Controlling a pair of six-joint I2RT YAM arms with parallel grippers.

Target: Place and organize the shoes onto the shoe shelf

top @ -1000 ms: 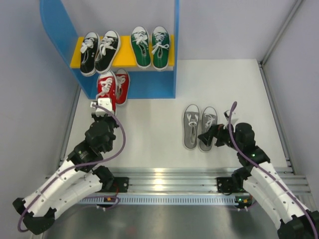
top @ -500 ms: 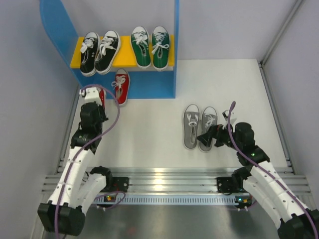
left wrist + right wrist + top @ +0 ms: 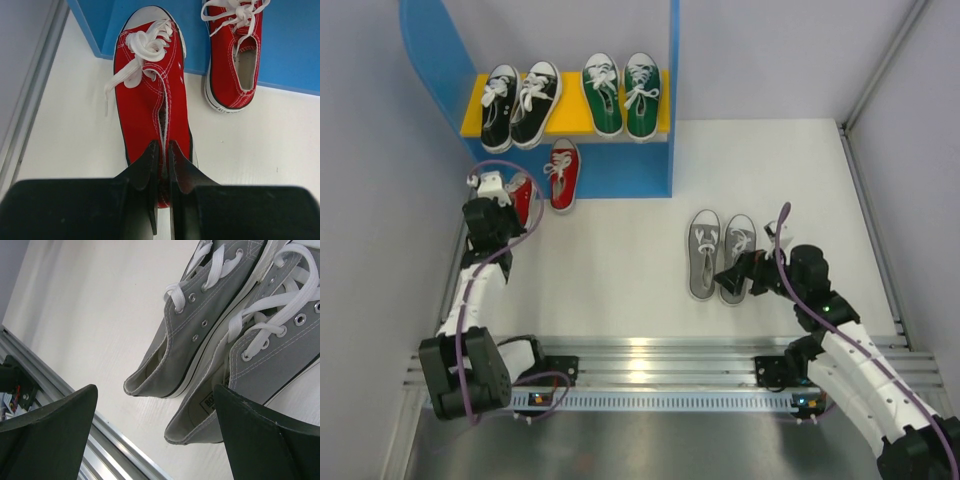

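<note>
Left gripper point(image 3: 161, 150) is pinched tight on the red shoe point(image 3: 150, 85), gripping the canvas wall at the heel opening. Its toe pokes onto the shoe shelf point(image 3: 280, 45) floor, beside its mate point(image 3: 220, 60). Light, floppy canvas, likely to sag; the stiffer heel grips best. Right gripper point(image 3: 155, 387) gapes wide behind the grey pair point(image 3: 200, 325). The red heel is lifted off the table.

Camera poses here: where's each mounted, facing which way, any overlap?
Top external: above and behind the bases, looking down at the table and shoe shelf; both arms show.
Left wrist: looks down along the left gripper, shut on the heel of a red shoe; black fingers show.
Right wrist: low, facing the heels of the grey pair, framed by the open right gripper.
Shared: top also sees the red shoe and grey pair.
</note>
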